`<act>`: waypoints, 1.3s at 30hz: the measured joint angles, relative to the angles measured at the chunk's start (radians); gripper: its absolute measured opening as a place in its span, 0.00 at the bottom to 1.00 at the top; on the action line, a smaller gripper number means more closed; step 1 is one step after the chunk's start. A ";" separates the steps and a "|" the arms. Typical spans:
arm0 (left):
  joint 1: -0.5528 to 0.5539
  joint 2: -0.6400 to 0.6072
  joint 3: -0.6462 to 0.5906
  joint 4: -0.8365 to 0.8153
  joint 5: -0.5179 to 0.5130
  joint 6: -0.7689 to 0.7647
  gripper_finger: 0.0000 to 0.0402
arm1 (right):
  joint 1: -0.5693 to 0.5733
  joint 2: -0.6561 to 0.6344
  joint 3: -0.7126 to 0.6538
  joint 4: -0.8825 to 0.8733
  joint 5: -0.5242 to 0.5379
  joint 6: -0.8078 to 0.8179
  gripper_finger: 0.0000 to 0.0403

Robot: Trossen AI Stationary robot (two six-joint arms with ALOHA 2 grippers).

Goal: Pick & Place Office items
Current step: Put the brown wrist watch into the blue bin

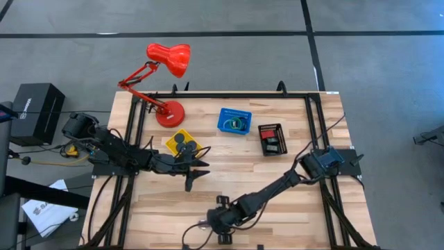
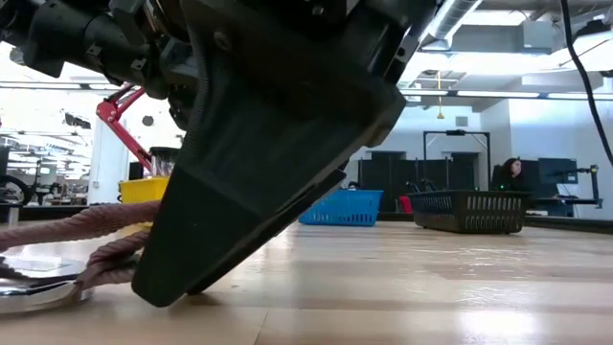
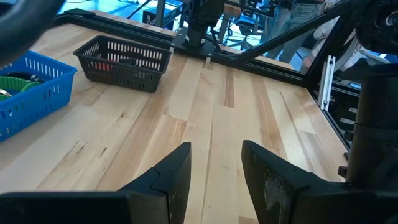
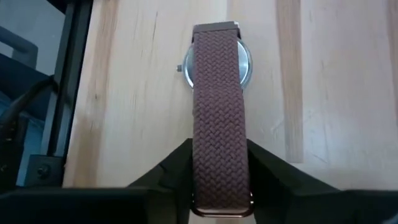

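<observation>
Right gripper (image 4: pixel 217 165) is pinching the brown woven watch strap (image 4: pixel 216 106) lying flat at the bench's (image 1: pixel 277 208) near edge. Grip's on soft braid, so it might slip or dangle when lifted. Left gripper (image 3: pixel 214 177) hangs open, empty, mid-bench.

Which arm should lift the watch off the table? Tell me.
Right. The right gripper already straddles the watch strap at the table's near edge, while the left gripper hangs empty near the yellow basket.
</observation>
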 joint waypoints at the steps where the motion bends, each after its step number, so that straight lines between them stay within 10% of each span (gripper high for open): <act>1: 0.000 0.000 0.000 0.000 0.000 0.000 0.34 | -0.002 0.000 0.000 -0.001 -0.003 0.000 0.27; 10: 0.000 0.000 0.000 0.000 -0.003 0.002 0.34 | -0.014 0.000 0.015 -0.047 -0.004 0.000 0.26; 39: 0.000 0.000 0.000 0.001 0.002 -0.001 0.34 | -0.061 -0.001 0.410 -1.177 0.274 -0.013 0.25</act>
